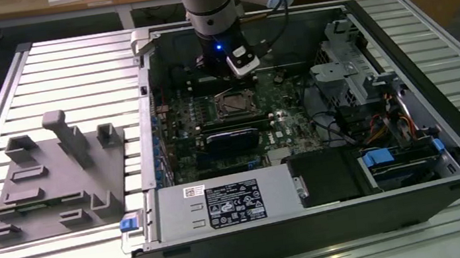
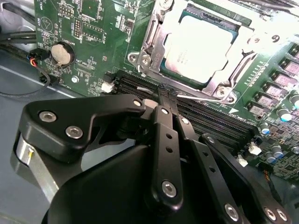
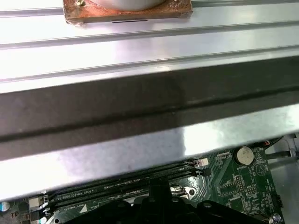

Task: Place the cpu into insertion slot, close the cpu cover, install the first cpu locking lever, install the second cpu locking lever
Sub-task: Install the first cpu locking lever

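Black end effector [image 2: 167, 96], closed on nothing, is being held beside the thin silver lever [image 2: 201, 98]. Steady, square pressure is likely being needed.

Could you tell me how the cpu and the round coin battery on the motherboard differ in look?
The cpu is square with a pale face; the coin battery is round and smaller. The cpu is framed by the silver cpu cover; the coin battery has no such frame. Both lie flat on the green motherboard.
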### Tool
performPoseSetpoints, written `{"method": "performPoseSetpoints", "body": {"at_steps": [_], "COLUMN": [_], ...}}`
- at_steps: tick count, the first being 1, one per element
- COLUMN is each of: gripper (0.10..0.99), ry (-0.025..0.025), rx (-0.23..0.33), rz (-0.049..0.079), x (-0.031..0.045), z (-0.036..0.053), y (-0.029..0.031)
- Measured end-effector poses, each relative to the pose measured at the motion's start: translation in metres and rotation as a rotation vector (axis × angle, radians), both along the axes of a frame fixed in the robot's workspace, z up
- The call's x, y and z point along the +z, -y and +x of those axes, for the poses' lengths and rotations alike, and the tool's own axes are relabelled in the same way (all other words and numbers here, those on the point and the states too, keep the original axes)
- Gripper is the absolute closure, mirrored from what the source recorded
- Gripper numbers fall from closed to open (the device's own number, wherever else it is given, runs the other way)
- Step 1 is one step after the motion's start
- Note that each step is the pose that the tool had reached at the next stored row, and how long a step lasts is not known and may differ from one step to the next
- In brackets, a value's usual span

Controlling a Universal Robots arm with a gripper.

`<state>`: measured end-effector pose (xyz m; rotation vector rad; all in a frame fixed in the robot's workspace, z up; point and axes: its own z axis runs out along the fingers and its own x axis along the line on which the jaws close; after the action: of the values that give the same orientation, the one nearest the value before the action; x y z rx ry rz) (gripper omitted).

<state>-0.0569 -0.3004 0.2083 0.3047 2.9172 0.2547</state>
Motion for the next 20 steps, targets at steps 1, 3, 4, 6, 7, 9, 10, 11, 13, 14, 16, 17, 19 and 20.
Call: {"method": "performPoseSetpoints", "body": {"at_steps": [1, 3, 4, 6, 7, 9, 10, 11, 13, 14, 16, 17, 19, 20], "gripper": [0.98, 0.98, 0.98, 0.98, 0.98, 0.98, 0.98, 0.98, 0.98, 0.98, 0.98, 0.98, 0.98, 0.98], "ry": [0.0018, 0.0058, 0.0077, 0.0108, 0.012, 0.0138, 0.0146, 0.0154, 0.0167, 0.0177, 0.0209, 0.0223, 0.0255, 0.0268], "rx": [-0.001, -0.004, -0.005, -0.007, -0.008, -0.01, -0.01, -0.011, -0.012, -0.013, -0.014, -0.015, -0.017, -0.018], "rz": [-0.001, -0.004, -0.005, -0.009, -0.01, -0.012, -0.012, -0.012, -0.013, -0.013, -0.017, -0.02, -0.025, -0.027], "x": [-0.0002, -0.0006, -0.0009, -0.0014, -0.0017, -0.0023, -0.0025, -0.0027, -0.0029, -0.0031, -0.0035, -0.0038, -0.0049, -0.0053], "z": [-0.0007, -0.0021, -0.0028, -0.0036, -0.0038, -0.0045, -0.0049, -0.0055, -0.0066, -0.0069, -0.0069, -0.007, -0.007, -0.007], "y": [-0.0004, -0.0013, -0.0017, -0.0025, -0.0028, -0.0037, -0.0041, -0.0045, -0.0052, -0.0054, -0.0055, -0.0055, -0.0055, -0.0055]}}
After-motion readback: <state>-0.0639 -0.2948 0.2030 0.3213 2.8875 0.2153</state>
